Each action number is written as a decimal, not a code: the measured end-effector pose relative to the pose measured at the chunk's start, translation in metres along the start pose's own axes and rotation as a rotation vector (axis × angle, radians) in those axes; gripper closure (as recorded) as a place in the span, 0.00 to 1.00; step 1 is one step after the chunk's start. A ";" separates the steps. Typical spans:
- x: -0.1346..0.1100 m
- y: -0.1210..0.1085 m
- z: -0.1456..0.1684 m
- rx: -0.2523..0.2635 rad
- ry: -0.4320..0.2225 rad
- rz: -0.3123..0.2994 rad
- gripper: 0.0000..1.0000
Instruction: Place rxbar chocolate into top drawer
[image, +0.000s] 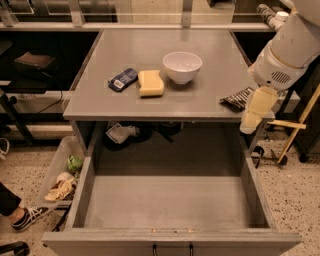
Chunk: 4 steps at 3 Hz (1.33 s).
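Grey tabletop (195, 102) with white bowl (182, 66), rxbar chocolate (237, 98) beside claw (252, 119), grip unclear; top drawer (170, 239) open below.

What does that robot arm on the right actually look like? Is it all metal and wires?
No bare metal or loose cables show. The arm is a chunky rounded white shell with a small dark vent grille and a thin tan band near its end. The gripper below is pale cream and tapering, at the right edge of the table, beside the rxbar chocolate.
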<state>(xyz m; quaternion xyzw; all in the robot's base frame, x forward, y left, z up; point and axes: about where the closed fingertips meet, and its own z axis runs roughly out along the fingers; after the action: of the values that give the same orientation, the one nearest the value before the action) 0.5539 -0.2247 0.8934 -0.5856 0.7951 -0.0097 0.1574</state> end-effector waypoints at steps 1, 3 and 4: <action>0.003 -0.011 0.013 -0.012 -0.028 0.001 0.00; 0.026 -0.084 0.087 -0.108 -0.126 0.013 0.00; 0.028 -0.104 0.094 -0.084 -0.144 0.025 0.00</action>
<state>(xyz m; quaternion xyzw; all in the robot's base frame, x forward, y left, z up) 0.6676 -0.2673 0.8185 -0.5809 0.7886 0.0676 0.1897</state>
